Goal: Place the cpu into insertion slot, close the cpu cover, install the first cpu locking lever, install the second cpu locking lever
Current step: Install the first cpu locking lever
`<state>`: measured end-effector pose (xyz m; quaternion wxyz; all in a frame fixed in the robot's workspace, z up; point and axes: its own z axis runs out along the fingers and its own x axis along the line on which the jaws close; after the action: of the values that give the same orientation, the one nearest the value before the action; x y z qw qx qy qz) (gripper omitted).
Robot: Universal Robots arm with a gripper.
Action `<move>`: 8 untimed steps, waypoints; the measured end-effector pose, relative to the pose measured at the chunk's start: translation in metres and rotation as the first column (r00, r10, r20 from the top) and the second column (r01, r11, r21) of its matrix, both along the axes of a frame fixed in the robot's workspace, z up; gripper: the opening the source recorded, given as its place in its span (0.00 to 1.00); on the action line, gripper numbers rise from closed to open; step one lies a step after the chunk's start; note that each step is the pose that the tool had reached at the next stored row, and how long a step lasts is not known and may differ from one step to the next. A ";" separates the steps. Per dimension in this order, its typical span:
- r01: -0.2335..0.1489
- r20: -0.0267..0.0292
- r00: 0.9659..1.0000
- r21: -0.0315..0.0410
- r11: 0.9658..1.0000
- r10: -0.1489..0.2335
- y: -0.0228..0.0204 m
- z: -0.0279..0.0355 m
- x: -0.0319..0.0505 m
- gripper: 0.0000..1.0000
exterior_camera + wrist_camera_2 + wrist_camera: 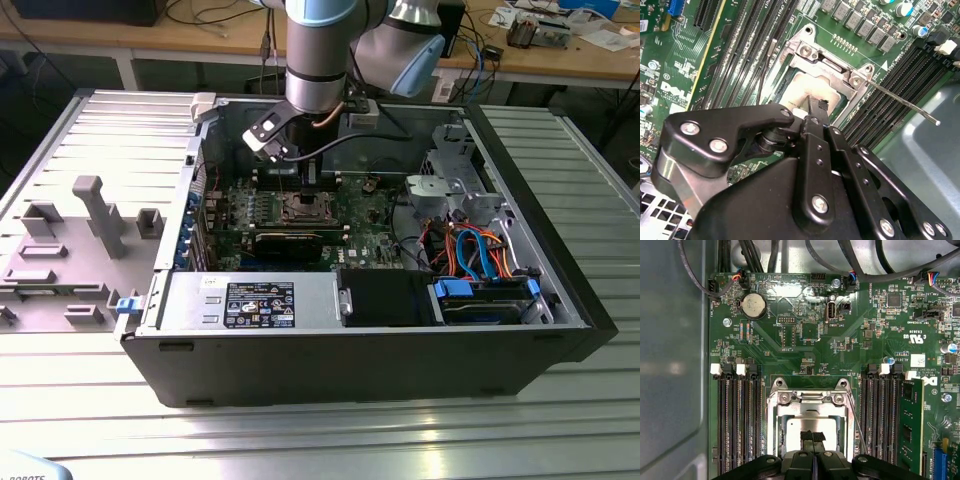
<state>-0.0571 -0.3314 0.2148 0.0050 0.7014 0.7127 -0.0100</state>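
**Item: chip.** The chip [792, 435] lies flat in the socket [300, 207] on the green board; its pale metal top shows through the window of the cover [774, 430]. The cover seems to lie down around it, though full seating cannot be judged.

**Gripper.** The gripper [813, 436] stands directly over the chip, jaws together with nothing between them. The tips are at or just above the chip's top; contact cannot be confirmed.

**Lever.** A thin metal lever [900, 102] juts free beside the socket, unlatched.

**Hazards.** Any sideways slip of the tips could likely scrape the chip or skew it in the socket. The loose lever could snag the gripper's body, and too much downward pressure on a poorly seated chip risks damage below it.

**Surroundings.** Memory slots [737, 425] flank the socket closely on both sides, with a green memory stick [910, 425] further out. A coin battery [753, 305] and the graphics card [290, 242] also sit on the board. The case [560, 300] rests on a ribbed metal surface [300, 440].
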 end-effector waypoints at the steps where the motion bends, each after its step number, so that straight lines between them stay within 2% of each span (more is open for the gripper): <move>1: 0.000 0.000 1.000 0.000 1.000 0.000 -0.0001 0.0007 -0.0002 0.11; 8: 0.000 0.001 1.000 0.000 1.000 0.000 -0.0001 0.0094 -0.0003 0.11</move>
<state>-0.0574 -0.3315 0.2242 0.0053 0.7015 0.7126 -0.0098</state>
